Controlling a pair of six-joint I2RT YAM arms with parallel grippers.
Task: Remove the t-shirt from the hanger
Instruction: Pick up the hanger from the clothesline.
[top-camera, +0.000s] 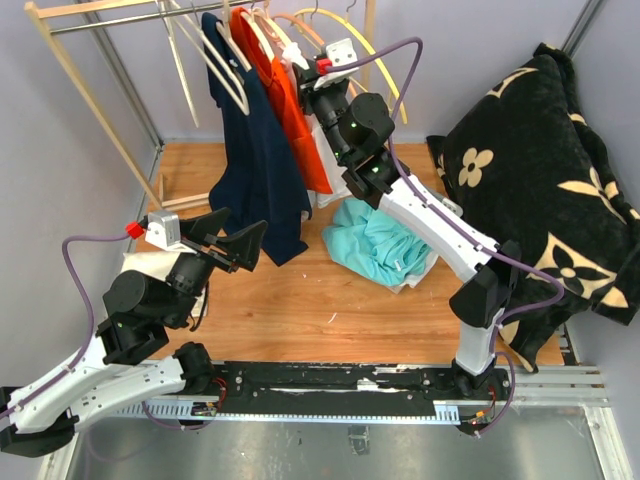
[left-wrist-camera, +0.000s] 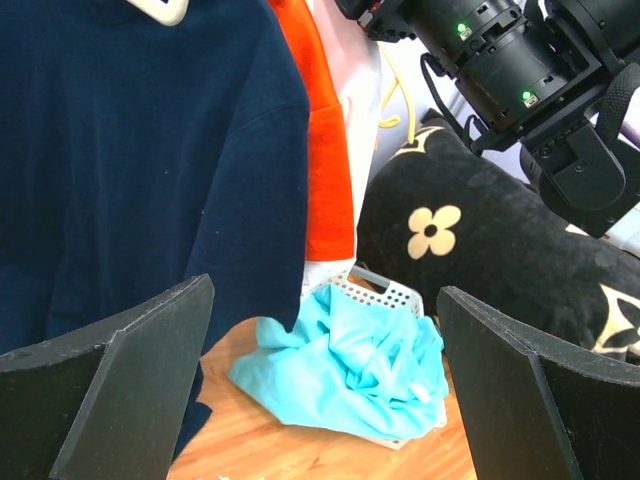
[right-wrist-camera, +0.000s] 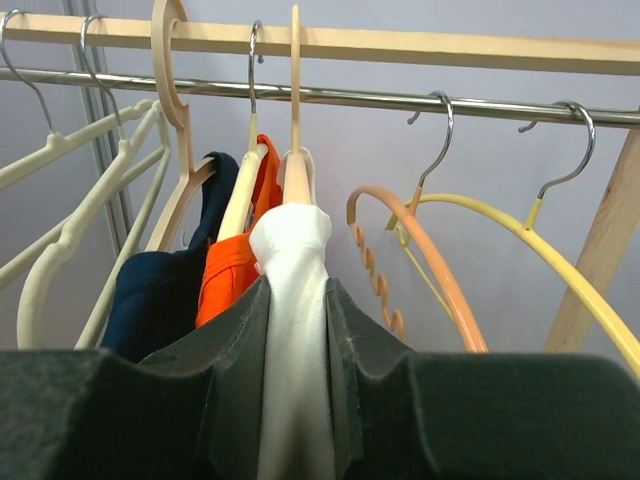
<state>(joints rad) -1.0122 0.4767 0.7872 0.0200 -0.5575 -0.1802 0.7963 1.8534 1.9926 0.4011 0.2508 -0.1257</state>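
1. Right wrist view: the right gripper (right-wrist-camera: 295, 400) pinches the white t-shirt (right-wrist-camera: 290, 250), hanging on a cream hanger (right-wrist-camera: 295, 175) on the rail (right-wrist-camera: 350, 97).
2. The left gripper (left-wrist-camera: 325, 300) gapes empty near the navy t-shirt (left-wrist-camera: 130, 170).

A navy shirt (top-camera: 255, 170) and an orange shirt (top-camera: 290, 100) hang side by side on the metal rail (right-wrist-camera: 400, 98). Empty white hangers (right-wrist-camera: 70, 230) hang left of them, with a peach hanger (right-wrist-camera: 430, 260) and a yellow hanger (right-wrist-camera: 560, 260) to the right. A teal cloth (top-camera: 375, 245) spills over a white basket (left-wrist-camera: 385, 293) mid-surface (top-camera: 300, 310). A black flowered blanket (top-camera: 545, 180) is heaped at the surface's right edge.
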